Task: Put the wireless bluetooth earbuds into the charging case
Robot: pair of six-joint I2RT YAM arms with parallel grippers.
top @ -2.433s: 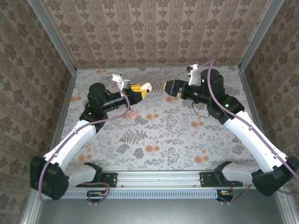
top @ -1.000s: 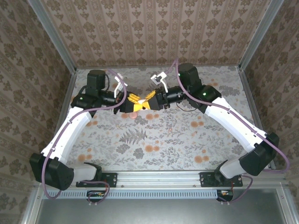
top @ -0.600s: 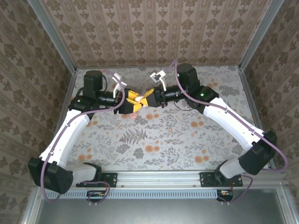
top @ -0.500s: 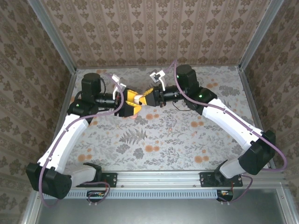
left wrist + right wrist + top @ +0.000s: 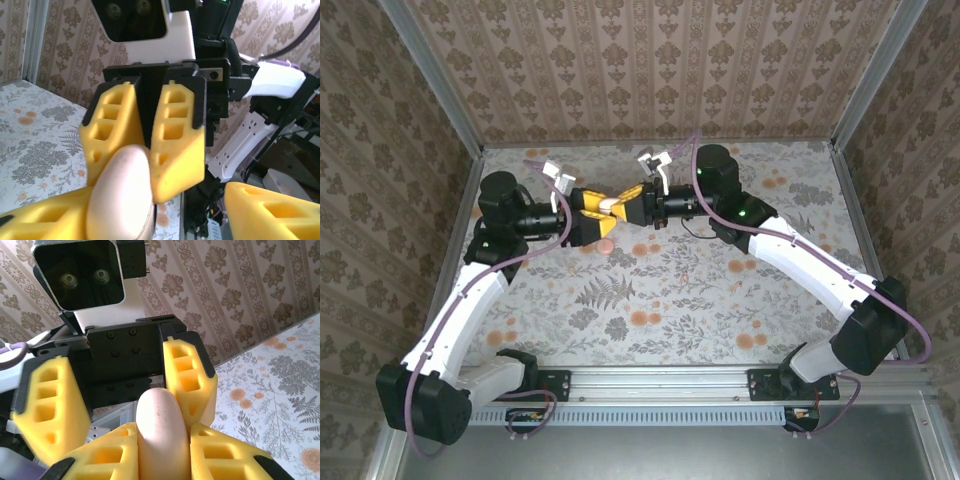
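Both arms are up over the far half of the floral bench [image 5: 720, 300], nose to nose, a touch left of centre. The right hand [image 5: 626, 207] is clenched on the charging case [image 5: 609, 204], a smooth, pale cream oval, and that case is off the bench, in the air, right where the two hands meet. On the right wrist camera the case stands between that hand's two yellow fingers [image 5: 220, 455], pinched on both flanks, its rounded end poking out past the tips toward the other arm. The left hand [image 5: 590, 213] is released: in that same view its yellow fingers stand well apart, one out wide at the left, the other just behind the case, the black body between them. On the left wrist camera, its own fingers sit in the bottom corners, spread wide, and the case lies low between them, much nearer the lower-left one and overlapping it; whether it touches that finger, I cannot tell. Facing that camera, the right hand's two fingers stand close together, just behind the case, with its camera block above them. From overhead, a small pinkish round thing [image 5: 605, 245] lies on the bench just below the meeting point, too small to make out. A purple cable [image 5: 535, 262] loops along the left arm, and patterned wallpaper closes in the bench on three sides.
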